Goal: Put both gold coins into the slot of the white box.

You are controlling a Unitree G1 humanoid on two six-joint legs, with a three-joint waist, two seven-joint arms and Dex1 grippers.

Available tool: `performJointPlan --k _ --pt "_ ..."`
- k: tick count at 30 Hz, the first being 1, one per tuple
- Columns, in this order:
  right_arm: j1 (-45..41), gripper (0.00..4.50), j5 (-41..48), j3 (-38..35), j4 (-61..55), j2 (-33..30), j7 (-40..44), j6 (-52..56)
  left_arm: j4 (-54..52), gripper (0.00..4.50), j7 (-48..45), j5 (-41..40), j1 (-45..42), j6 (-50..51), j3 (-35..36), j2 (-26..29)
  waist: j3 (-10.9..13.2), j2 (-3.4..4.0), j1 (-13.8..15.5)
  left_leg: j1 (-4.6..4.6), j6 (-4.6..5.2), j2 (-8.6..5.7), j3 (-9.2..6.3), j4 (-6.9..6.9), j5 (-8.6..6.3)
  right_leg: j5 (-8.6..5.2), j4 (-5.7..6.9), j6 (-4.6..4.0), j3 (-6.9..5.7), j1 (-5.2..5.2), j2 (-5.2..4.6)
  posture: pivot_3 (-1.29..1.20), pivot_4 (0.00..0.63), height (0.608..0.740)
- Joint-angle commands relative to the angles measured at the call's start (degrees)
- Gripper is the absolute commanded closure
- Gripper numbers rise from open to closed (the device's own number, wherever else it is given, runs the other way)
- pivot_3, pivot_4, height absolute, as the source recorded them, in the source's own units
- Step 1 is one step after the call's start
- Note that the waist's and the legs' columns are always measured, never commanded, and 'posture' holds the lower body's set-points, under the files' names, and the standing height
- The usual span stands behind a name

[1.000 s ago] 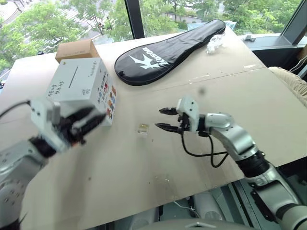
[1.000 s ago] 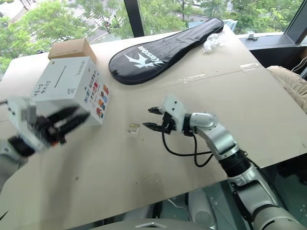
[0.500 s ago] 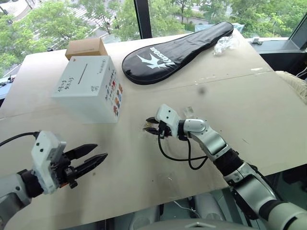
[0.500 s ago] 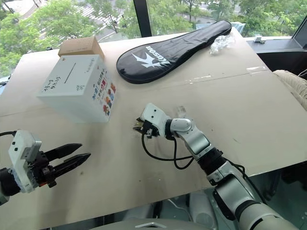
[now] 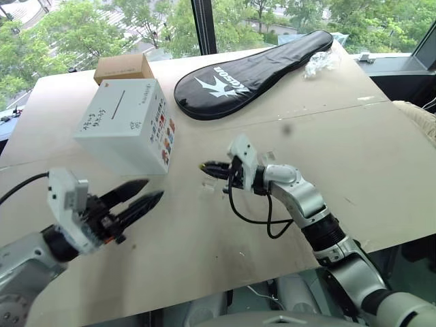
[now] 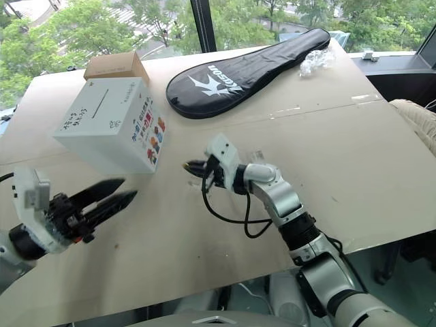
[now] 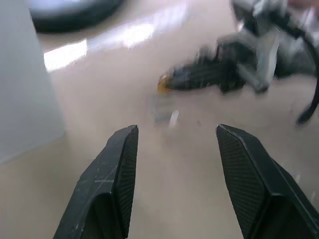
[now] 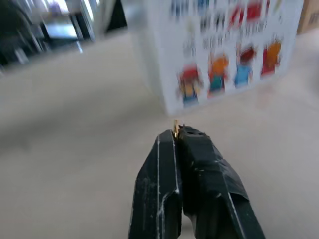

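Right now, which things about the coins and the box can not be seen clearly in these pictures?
- Gold coin: in the right wrist view the shut fingers of the right gripper hide all but a sliver of it.
- The other gold coin: I cannot find it on the table.
- White box: handwritten characters too small in the eye views; in the right wrist view its pictures are blurred.
- Left gripper: open and holding nothing; motion blur smears the scene beyond it.

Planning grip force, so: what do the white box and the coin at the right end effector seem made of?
White box: matte cardboard, probably; flat printed faces, crisp folded edges. Gold coin: looks like shiny metal, though only its yellow edge shows between the shut right end effector's fingers.
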Motion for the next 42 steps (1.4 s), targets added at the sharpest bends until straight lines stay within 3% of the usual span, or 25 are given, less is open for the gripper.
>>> performJointPlan --k 1,6,12,13,17,32,36,42 --pt "-2.28 4.44 17.95 -8.65 -8.78 3.94 -2.34 13.90 2.29 1.99 6.17 -10.91 -3.85 -2.57 -4.10 -5.60 -0.02 -0.02 -0.14 0.03 0.00 0.00 0.01 0.01 0.00 0.00 -0.01 0.01 0.03 0.03 0.00 0.00 0.150 0.740" --pt "-4.40 4.44 29.53 -13.66 -11.74 6.78 -6.98 22.08 5.05 1.99 12.91 -15.35 -11.20 -8.20 -9.81 -15.55 -0.06 -0.03 -0.08 0.05 0.00 -0.06 0.00 0.05 0.00 0.00 0.06 0.00 0.00 0.02 -0.01 0.00 0.150 0.740" --pt "-5.16 4.44 32.96 -14.46 -11.33 7.48 -10.65 22.59 5.47 1.99 15.09 -17.81 -18.10 -12.72 -14.78 -22.66 -0.09 -0.06 -0.32 0.03 0.00 -0.14 0.10 0.37 0.00 0.01 0.30 0.01 -0.01 0.01 -0.03 0.00 0.150 0.740" --pt "-5.21 4.44 33.26 -14.51 -11.17 7.61 -11.18 22.39 5.37 1.99 15.07 -18.87 -18.39 -13.12 -14.92 -22.90 -0.09 -0.07 -0.37 0.04 0.00 -0.15 0.16 0.38 0.00 0.01 0.35 0.01 0.01 -0.01 -0.02 0.00 0.150 0.740" --pt "-5.35 4.50 34.02 -14.36 -10.90 7.65 -12.08 21.96 4.93 3.29 14.72 -20.73 -16.95 -12.52 -16.16 -21.68 -0.09 -0.07 -0.50 0.05 0.00 -0.14 0.11 0.39 0.00 0.00 0.45 0.01 0.06 -0.04 -0.02 0.00 0.150 0.740" --pt "-5.07 4.50 36.66 -13.33 -11.55 7.39 -13.41 21.50 4.86 3.29 13.74 -22.35 -14.48 -11.81 -20.43 -19.17 -0.09 -0.06 -0.21 0.06 0.00 -0.15 0.12 0.43 0.00 0.00 0.48 0.01 0.07 -0.03 -0.02 0.00 0.150 0.740" --pt "-4.91 4.50 37.31 -12.73 -11.97 6.64 -13.16 21.91 4.99 4.41 13.11 -22.40 -14.28 -11.77 -21.66 -19.68 -0.09 -0.06 -0.16 0.05 0.00 -0.15 0.13 0.43 0.00 0.00 0.48 0.01 0.07 -0.03 -0.02 0.00 0.150 0.740" --pt "-4.91 4.50 37.45 -12.41 -12.11 6.40 -13.17 21.81 5.76 4.41 11.67 -22.40 -14.06 -11.70 -22.33 -18.82 -0.08 -0.06 -0.19 0.05 0.00 -0.15 0.12 0.43 0.00 0.00 0.48 0.01 0.07 -0.03 -0.02 0.00 0.150 0.740"
